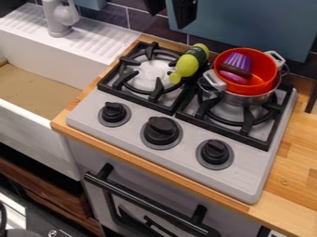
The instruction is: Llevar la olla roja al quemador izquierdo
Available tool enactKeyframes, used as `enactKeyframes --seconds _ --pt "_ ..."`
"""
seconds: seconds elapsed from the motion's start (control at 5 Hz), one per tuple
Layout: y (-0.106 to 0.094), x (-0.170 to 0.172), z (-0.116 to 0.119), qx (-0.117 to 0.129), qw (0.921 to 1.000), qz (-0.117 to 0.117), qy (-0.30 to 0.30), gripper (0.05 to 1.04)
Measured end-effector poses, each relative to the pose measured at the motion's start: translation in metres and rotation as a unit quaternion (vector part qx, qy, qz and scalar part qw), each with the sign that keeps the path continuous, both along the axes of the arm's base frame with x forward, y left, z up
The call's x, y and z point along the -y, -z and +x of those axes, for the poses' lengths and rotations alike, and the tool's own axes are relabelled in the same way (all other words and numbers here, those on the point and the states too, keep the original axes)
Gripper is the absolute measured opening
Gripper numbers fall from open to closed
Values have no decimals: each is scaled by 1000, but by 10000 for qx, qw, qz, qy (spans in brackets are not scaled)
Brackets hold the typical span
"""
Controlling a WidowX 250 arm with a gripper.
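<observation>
Claw [169, 11] is open with nothing in it at the top edge, so imo grip the rim of the red pot [267, 64], upper right, and lift slowly so the cupcake [236, 65] doesn't tip out.

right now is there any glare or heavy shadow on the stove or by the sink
Camera view: bright, washed-out shine on the left burner; soft highlights on the middle knob; deep shadow in the space below the sink, with the wooden boards there only dimly lit.
</observation>
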State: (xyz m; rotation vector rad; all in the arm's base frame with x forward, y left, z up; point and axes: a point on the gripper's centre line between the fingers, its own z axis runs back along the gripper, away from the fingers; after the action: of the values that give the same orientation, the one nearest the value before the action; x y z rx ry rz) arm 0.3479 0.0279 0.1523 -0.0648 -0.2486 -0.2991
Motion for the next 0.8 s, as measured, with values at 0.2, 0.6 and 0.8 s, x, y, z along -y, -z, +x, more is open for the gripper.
enactKeyframes --seconds 0.2,0.6,0.8 --pt "11 1 -2 -165 9999 -18 30 997" --pt "29 30 -7 -223 9971 6 721 997" --pt "29 53 -10 -73 9959 -71 898 997"
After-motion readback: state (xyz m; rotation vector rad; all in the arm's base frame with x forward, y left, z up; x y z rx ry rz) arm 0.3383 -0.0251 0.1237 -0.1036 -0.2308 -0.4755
